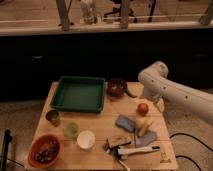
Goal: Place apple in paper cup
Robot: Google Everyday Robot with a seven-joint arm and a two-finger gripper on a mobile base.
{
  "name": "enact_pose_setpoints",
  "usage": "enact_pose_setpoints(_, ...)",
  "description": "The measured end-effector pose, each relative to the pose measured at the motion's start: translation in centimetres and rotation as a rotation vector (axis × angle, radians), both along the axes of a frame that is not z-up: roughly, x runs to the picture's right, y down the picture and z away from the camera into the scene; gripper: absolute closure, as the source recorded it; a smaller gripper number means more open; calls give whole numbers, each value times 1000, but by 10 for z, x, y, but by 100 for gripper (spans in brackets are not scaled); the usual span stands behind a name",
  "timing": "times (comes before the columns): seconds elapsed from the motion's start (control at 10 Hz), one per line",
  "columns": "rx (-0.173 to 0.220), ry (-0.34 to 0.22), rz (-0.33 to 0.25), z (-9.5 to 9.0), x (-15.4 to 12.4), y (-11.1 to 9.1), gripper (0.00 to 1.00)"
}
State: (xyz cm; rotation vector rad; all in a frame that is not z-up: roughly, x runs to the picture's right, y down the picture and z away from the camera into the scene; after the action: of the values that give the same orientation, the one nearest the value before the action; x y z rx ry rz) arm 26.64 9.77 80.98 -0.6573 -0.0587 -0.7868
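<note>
The apple (143,108) is small, round and red-orange, and it lies on the wooden table (100,120) right of centre. The paper cup (85,139) is white with a pale inside and stands upright near the front, left of centre. My white arm (170,90) reaches in from the right and bends above the table's far right corner. The gripper (157,102) hangs at its lower end, just right of the apple and slightly behind it, mostly hidden by the arm.
A green tray (79,93) sits at the back left, with a dark maroon bowl (116,86) beside it. A grey metal cup (52,117), a pale green cup (71,130) and an orange bowl (44,150) stand at the left. A yellow banana-like item (144,126), blue-grey pieces (125,123) and a white tool (135,149) lie at the front right.
</note>
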Motion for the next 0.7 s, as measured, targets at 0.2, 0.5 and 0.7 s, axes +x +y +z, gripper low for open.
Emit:
enact_pose_setpoints(0.2, -17, -30, 1, 7, -4, 10, 20)
enact_pose_setpoints(0.5, -19, -82, -5, 26, -14, 18, 20)
enact_pose_setpoints(0.7, -14, -118, -13, 42, -19, 22, 20)
